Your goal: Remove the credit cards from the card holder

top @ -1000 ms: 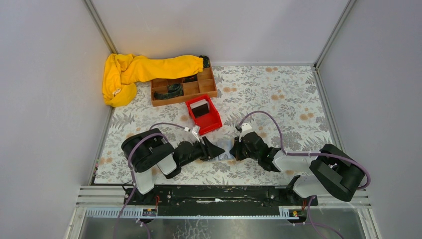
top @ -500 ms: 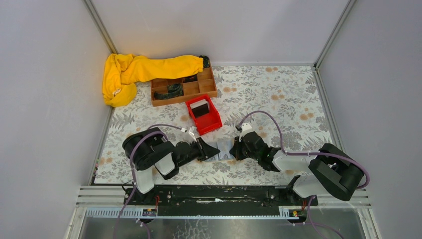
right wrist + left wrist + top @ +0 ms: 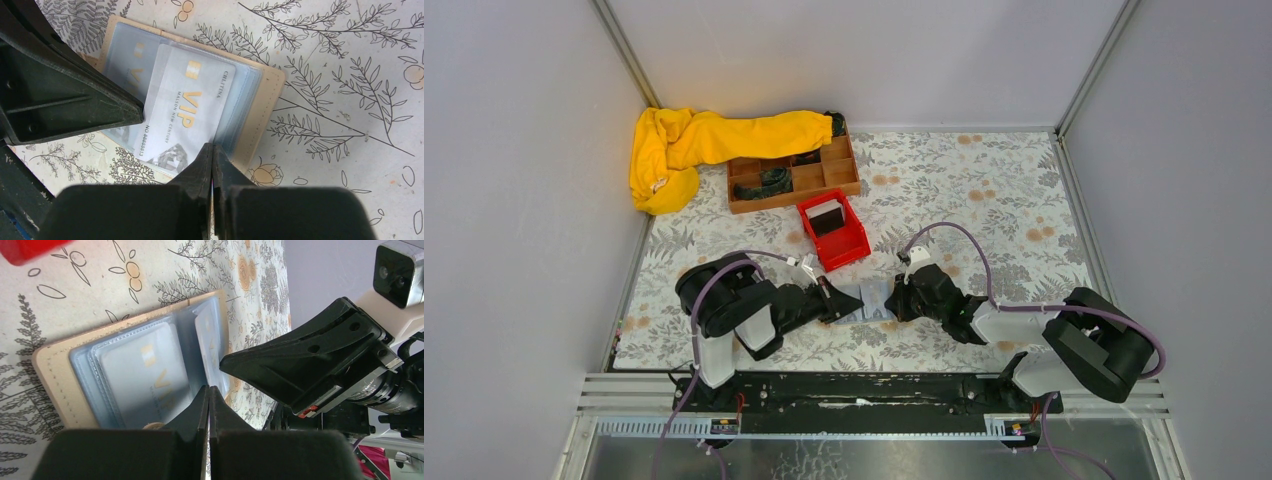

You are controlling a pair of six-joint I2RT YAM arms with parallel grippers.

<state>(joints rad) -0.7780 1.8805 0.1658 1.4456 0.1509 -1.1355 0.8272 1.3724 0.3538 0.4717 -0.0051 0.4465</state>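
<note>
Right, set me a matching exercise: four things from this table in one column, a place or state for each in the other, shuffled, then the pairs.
Column one:
1. card holder
2. VIP card
3. red bin
4. yellow cloth

Column two:
A. draped over the far side of the wooden tray
B. lying open, clear sleeves facing up
C. standing just on the near side of the wooden tray
D. tilted, partly out of its sleeve

Pairs: 1-B, 2-D, 3-C, 4-A.
</note>
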